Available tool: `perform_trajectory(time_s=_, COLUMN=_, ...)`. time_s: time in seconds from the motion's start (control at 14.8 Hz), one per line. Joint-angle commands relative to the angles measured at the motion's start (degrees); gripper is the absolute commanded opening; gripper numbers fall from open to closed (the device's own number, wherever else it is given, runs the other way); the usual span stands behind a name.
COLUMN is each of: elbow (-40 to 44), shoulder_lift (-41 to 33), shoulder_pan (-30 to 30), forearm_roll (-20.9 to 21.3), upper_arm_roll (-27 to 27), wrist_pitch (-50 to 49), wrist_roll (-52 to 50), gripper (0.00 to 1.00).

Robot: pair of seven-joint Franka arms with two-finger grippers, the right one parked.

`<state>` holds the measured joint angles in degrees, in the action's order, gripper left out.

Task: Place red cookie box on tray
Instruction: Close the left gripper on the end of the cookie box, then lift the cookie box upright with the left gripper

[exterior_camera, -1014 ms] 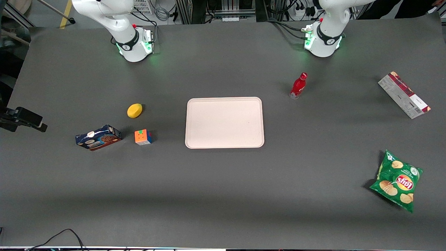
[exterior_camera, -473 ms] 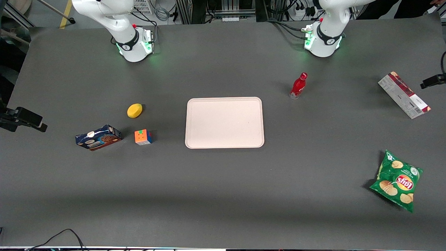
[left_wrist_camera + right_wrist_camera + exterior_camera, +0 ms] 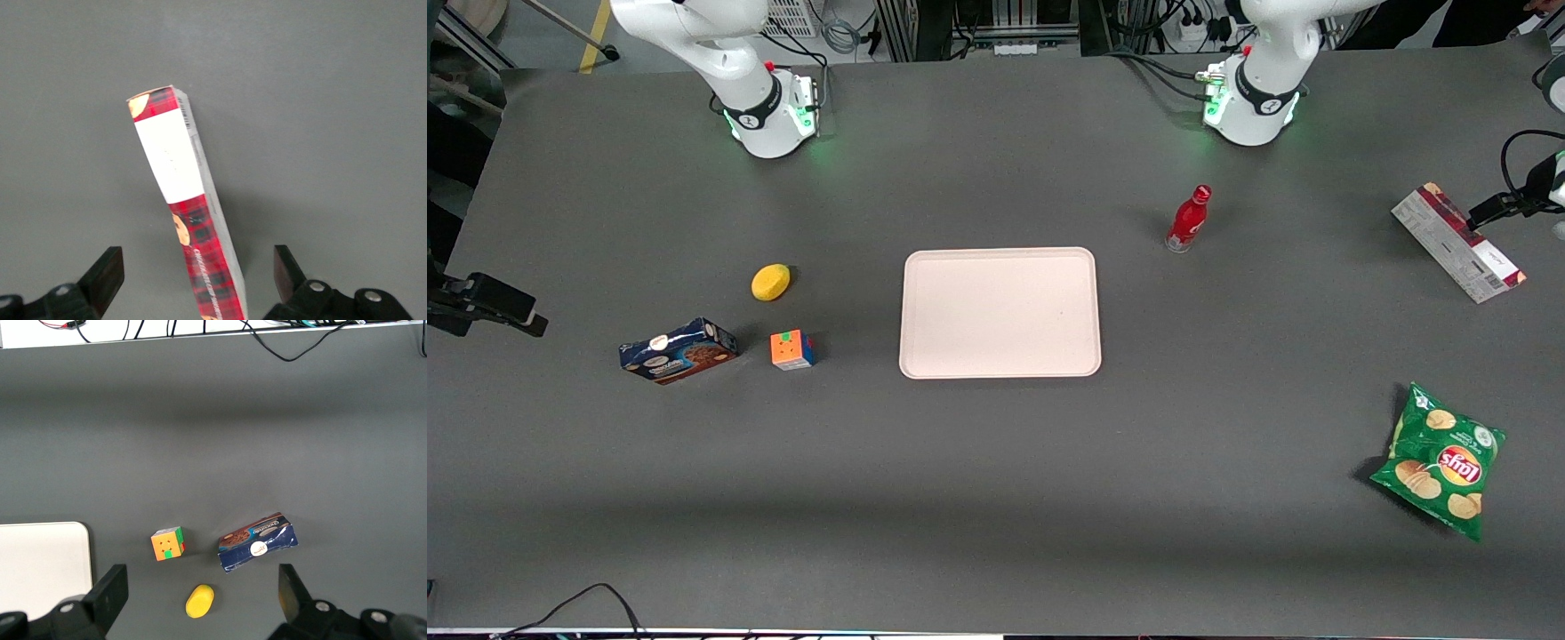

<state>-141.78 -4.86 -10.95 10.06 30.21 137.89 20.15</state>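
Box [image 3: 1456, 242], long, slim cardboard, lies at the working arm's end of the table, well apart from the tray [image 3: 1000, 369]. Gripper [image 3: 199, 283] hovers above it, fingers [image 3: 105, 276] spread wide, straddling its narrow width. Probably light, stiff but crushable; best pinched gently across the long sides near mid-length.
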Motion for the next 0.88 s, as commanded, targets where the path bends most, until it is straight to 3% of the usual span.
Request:
perform_trajectory(time_s=0.0, elbow=-0.87, shoulder_lift=3.01, shoulder_pan=-0.3, forearm_roll=0.32, upper_arm_roll=0.99, wrist_pitch=5.45, wrist_roll=1.82, gripper=1.0)
perform_trajectory(time_s=0.2, elbow=-0.78, shoulder_lift=5.82, shoulder_pan=-0.39, forearm_roll=-0.3, upper_arm_roll=0.9, wrist_pitch=8.0, wrist_roll=1.82, gripper=1.0)
perform_trajectory(time_s=0.54, elbow=-0.78, shoulder_lift=11.27, shoulder_pan=-0.48, forearm_roll=-10.22, upper_arm_roll=0.99, wrist_pitch=13.01, wrist_roll=7.88, gripper=1.0)
perform_trajectory(time_s=0.81, elbow=-0.69, shoulder_lift=13.56, shoulder_pan=-1.0, forearm_roll=-12.25, upper_arm_roll=0.9, wrist_pitch=13.89, wrist_roll=8.06, gripper=1.0)
